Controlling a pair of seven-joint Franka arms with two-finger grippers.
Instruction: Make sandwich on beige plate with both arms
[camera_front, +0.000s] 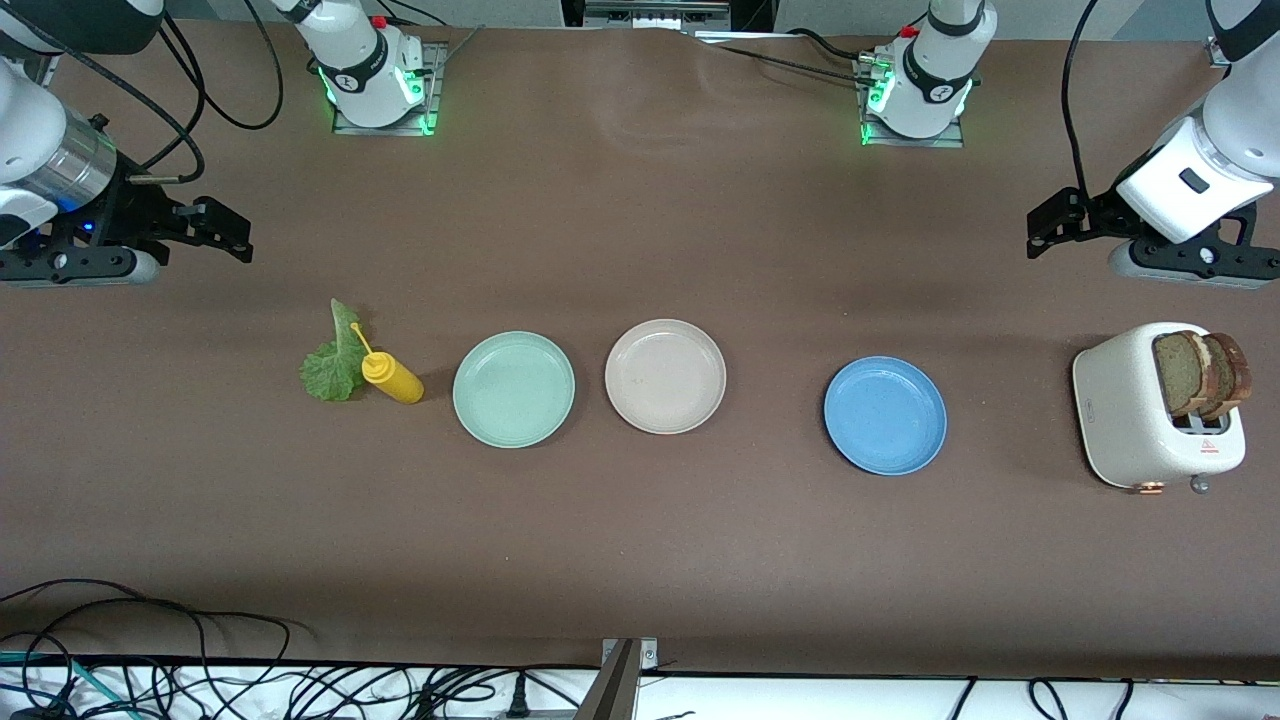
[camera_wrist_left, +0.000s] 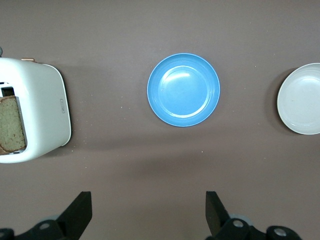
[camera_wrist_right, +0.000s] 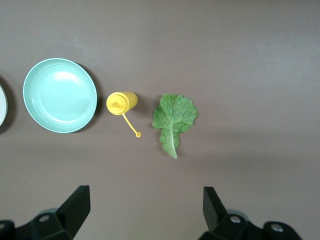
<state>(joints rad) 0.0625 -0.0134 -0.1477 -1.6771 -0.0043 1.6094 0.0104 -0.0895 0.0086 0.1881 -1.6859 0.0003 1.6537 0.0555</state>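
Brown covering stretched over the whole bench (camera_front: 640, 560), with black cables trailing along its near edge. From the front, three plates sat in a row across the middle: a mint plate (camera_front: 513, 389) toward the right arm's end, the beige plate (camera_front: 665, 376) just beside it and bare, and a blue plate (camera_front: 885, 415) toward the left arm's end. A lettuce leaf (camera_front: 333, 362) lay flat at the right arm's end, a yellow bottle (camera_front: 392, 378) standing a small gap away from it, between it and the mint plate. At the left arm's end stood a white toaster (camera_front: 1150, 410) with two brown bread slices (camera_front: 1198, 373) upright in its slots. The right pincer (camera_front: 225, 232) hung over bare bench near the leaf, released and holding nothing. The left pincer (camera_front: 1050, 225) hung over bare bench near the toaster, likewise released and holding nothing.

From the left wrist, both fingers (camera_wrist_left: 77, 212) stood wide apart above the brown cover, with the blue plate, the toaster and one bread slice below and the beige plate at the frame's edge.

From the right wrist, the fingers (camera_wrist_right: 75, 205) were spread just as wide, above the leaf, the bottle and the mint plate.
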